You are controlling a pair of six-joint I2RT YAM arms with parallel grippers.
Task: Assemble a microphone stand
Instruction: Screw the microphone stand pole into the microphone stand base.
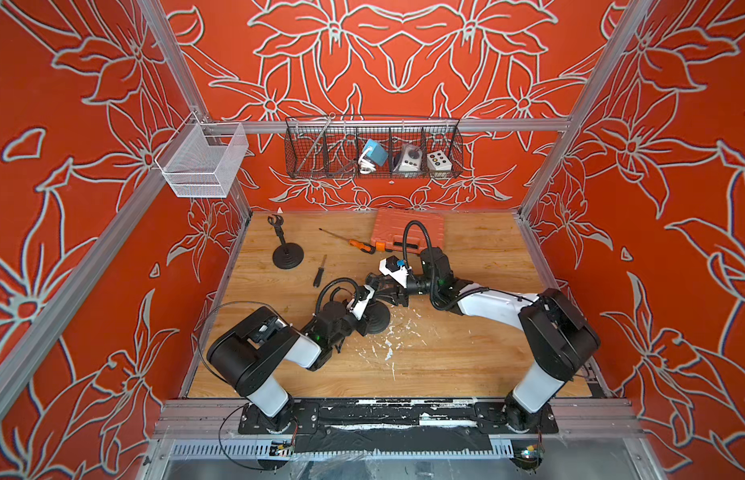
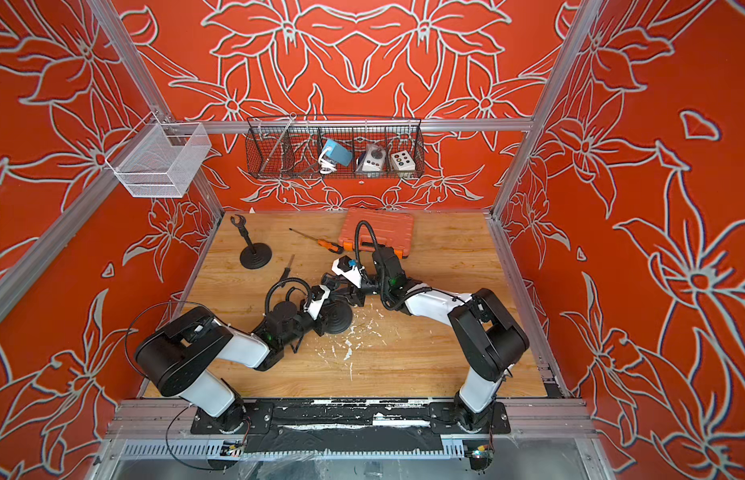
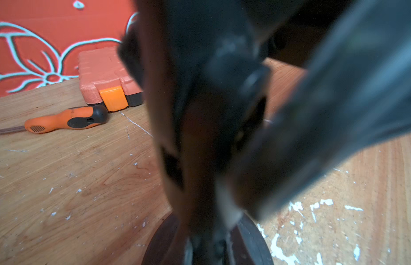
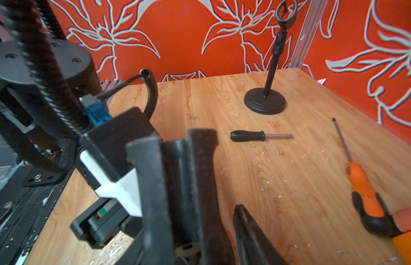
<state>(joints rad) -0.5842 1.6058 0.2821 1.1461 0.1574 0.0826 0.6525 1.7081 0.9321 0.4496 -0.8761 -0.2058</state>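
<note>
A round base (image 1: 379, 321) is lying flat on the table (image 1: 466, 365), in front of the case (image 1: 410, 230) and a little to its left, as is being shown in both top views. Above it a dark part (image 4: 203, 165) is being seen in the right wrist view. Its long axis is upright and its flared end is pointing up, parallel to the pole of the finished stand (image 1: 282, 243). Which part it is cannot be told. That stand is being shown upright well left of the case, clip uppermost.

The left gripper (image 1: 371, 304) is being held at the base, fingers nearly closed. Whether anything is being pinched cannot be told, the left wrist view being blurred. The right gripper (image 1: 377, 286) is being held at the dark part from the case's side. Its one plain finger (image 4: 250, 234) is standing clear of the part, with wood showing between, so nothing is being pinched.

An orange driver (image 1: 356, 244) is lying just beside the case's left front corner, shaft pointing away from it.
</note>
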